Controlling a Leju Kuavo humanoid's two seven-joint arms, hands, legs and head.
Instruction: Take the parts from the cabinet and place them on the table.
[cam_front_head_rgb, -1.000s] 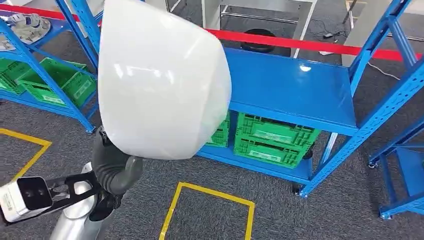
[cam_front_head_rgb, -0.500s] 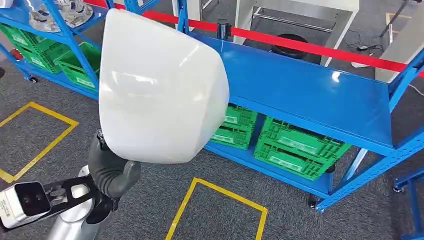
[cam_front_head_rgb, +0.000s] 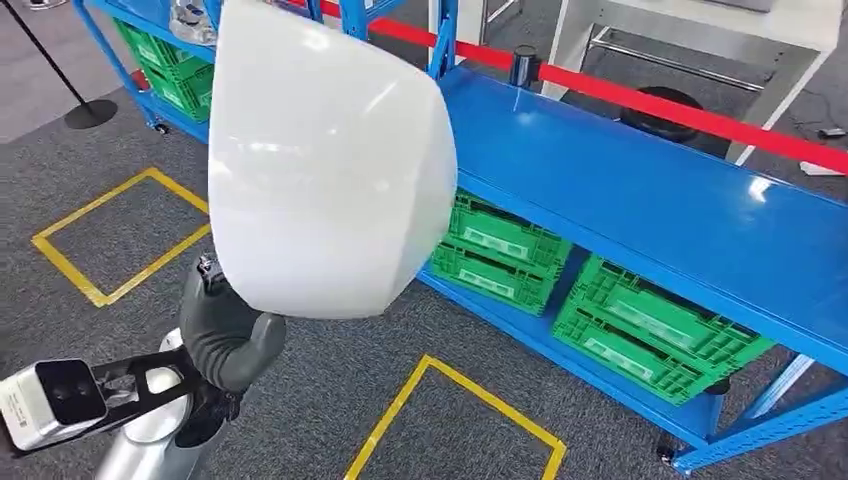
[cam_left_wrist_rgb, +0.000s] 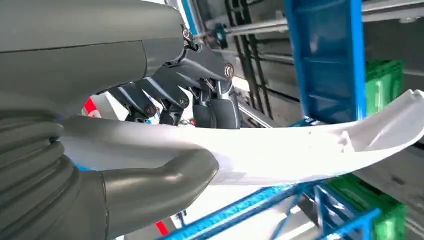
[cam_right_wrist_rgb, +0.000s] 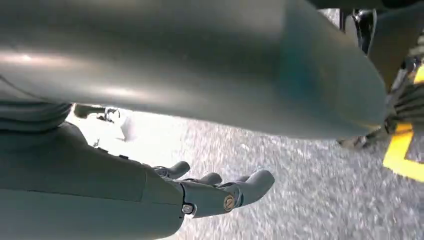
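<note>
Shelving (cam_front_head_rgb: 640, 190) shifted rightward, probably camera-turned.

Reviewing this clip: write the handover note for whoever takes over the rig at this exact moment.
Left hand: grips the large white shell part by its edge, thumb on one side and fingers on the other, raised in front of the head camera.
Right hand: holds nothing, fingers loosely extended, hanging over the grey carpet.
Scene: blue rack ahead, its top shelf bare, green crates on the shelf below.
Done: part is in hand.
Left: carry it to the table and set it down.
</note>
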